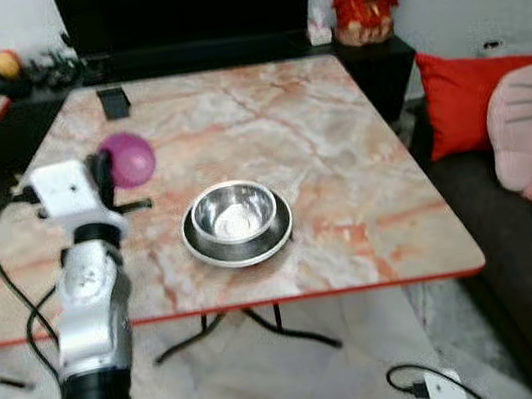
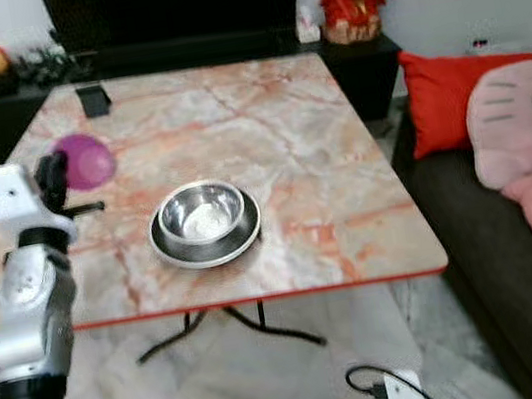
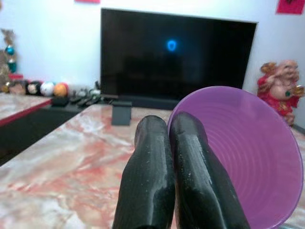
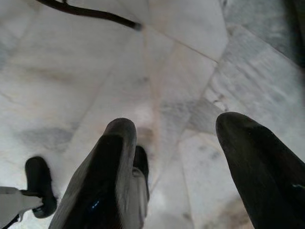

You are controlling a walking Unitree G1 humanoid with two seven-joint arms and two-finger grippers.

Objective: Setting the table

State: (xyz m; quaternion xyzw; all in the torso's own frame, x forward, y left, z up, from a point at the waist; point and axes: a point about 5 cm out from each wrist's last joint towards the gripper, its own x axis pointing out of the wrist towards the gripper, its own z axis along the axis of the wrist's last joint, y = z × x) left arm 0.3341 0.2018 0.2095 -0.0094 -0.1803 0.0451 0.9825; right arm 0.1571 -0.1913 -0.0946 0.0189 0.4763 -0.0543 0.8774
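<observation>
Left claw (image 3: 169,191) grips a purple cup (image 1: 128,160), fingers pressed together on its rim, above the bench's (image 1: 363,174) left side; steel bowl (image 1: 235,212) sits near-centre; right claw (image 4: 190,157) hangs wide over the floor.

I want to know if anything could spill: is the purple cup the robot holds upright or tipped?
Tipped. The purple cup lies on its side in the left pincer, its open mouth facing the wrist camera, and its ribbed inside looks empty.

Purple cup (image 1: 128,160); silver bowl (image 1: 235,212); pink-veined marble table (image 1: 365,184); red cushion (image 1: 455,101); black TV (image 3: 176,52).
</observation>
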